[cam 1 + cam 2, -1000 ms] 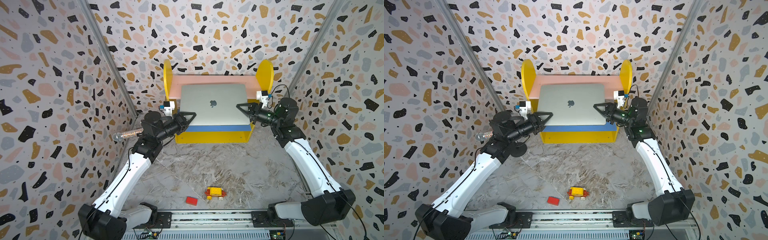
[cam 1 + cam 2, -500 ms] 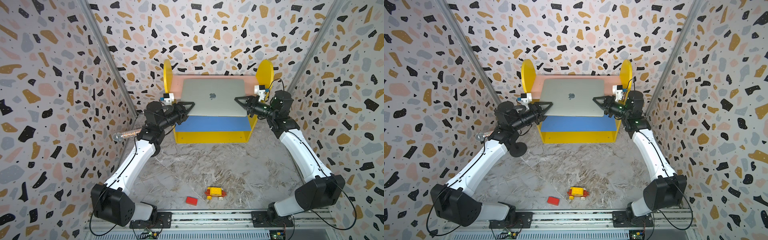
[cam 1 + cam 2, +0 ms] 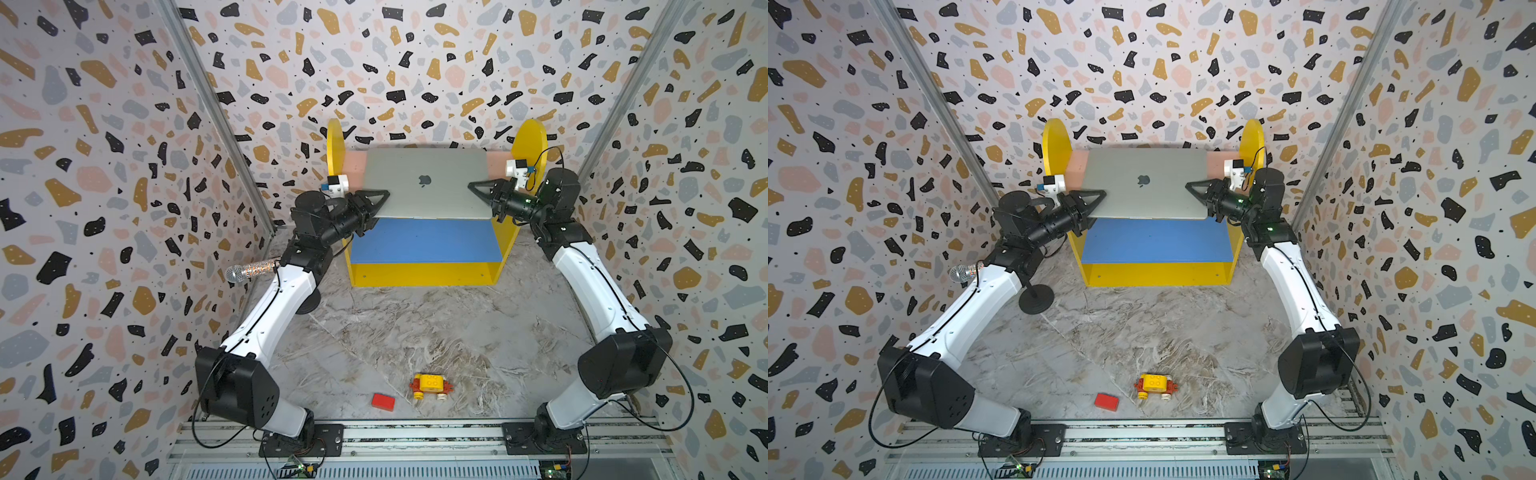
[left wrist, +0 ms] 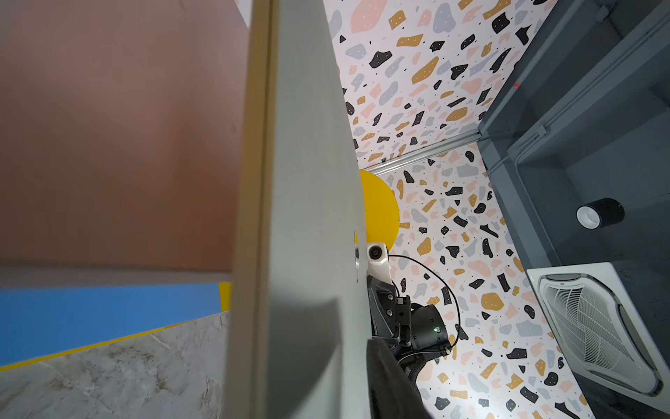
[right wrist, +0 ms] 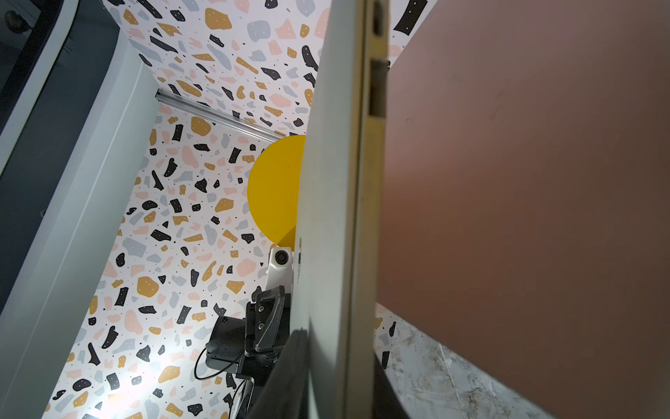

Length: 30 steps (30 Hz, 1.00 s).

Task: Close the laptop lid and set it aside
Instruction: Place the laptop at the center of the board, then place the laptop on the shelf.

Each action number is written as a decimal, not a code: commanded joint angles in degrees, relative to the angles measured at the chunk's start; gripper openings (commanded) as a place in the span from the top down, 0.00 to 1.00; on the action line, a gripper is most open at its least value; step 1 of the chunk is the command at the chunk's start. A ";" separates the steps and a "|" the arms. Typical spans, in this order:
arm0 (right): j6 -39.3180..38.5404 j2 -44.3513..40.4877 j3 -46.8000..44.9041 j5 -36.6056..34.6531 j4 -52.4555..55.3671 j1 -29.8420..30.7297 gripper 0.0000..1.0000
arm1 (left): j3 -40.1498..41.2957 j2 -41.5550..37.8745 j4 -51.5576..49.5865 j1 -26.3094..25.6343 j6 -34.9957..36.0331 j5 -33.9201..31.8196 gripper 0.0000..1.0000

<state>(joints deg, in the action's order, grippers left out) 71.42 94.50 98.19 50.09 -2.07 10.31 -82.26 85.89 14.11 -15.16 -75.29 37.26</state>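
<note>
The laptop (image 3: 424, 195) (image 3: 1144, 199) is closed, its silver-grey lid with the apple logo (image 3: 424, 180) facing up. It hangs level over the pink upper shelf (image 3: 353, 164), its front edge jutting over the blue shelf (image 3: 424, 241). My left gripper (image 3: 384, 196) (image 3: 1100, 196) is shut on the laptop's left edge, and my right gripper (image 3: 471, 187) (image 3: 1188, 185) on its right edge. In the left wrist view the laptop's edge (image 4: 253, 181) fills the middle, with one finger (image 4: 389, 384) on the lid. In the right wrist view, fingers (image 5: 290, 373) clamp the laptop (image 5: 333, 181) from both faces.
The yellow shelf unit (image 3: 424, 274) stands against the back wall. A microphone (image 3: 249, 270) on a round-based stand (image 3: 1036, 299) sits beside my left arm. A yellow toy car (image 3: 430, 384) and a red block (image 3: 383, 401) lie near the front rail.
Both arms have reached further back, carrying the closed laptop away from the front, off the blue shelf and over the pink upper shelf. Both grips have held.
</note>
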 commanded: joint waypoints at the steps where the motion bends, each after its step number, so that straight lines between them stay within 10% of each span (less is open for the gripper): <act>1: -2.74 0.96 3.63 1.59 -2.04 1.08 0.78 | -5.99 -0.48 13.61 -0.89 -0.80 5.05 0.62; 30: -0.34 5.73 11.75 -2.68 1.53 -0.69 0.80 | -9.81 4.51 16.97 2.70 -9.48 4.11 0.31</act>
<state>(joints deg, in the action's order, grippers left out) 74.35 101.01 107.33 49.43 0.73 9.87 -88.12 92.01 19.84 -12.93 -83.42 40.91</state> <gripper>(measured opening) 0.202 0.686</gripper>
